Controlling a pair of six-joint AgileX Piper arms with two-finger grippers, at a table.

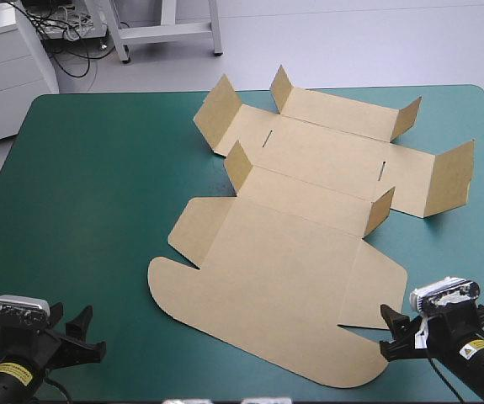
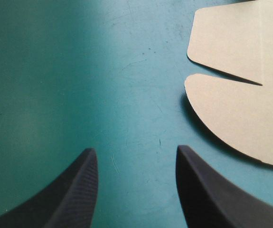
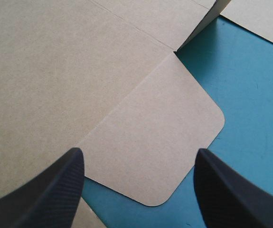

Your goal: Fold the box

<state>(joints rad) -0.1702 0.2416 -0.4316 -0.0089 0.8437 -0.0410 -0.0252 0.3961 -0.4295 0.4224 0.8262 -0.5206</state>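
High view: found the teal-green table cover bearing the brown box, a cut sheet spread from the centre toward the far right, with the broad lid panel flat nearest the robot and short side flaps raised farther back. Saw the left gripper by the near left corner, black fingers parted wide, gripping nothing, over bare cover near the box's rounded tab. Saw the right gripper likewise spread, empty, above a rounded corner flap.
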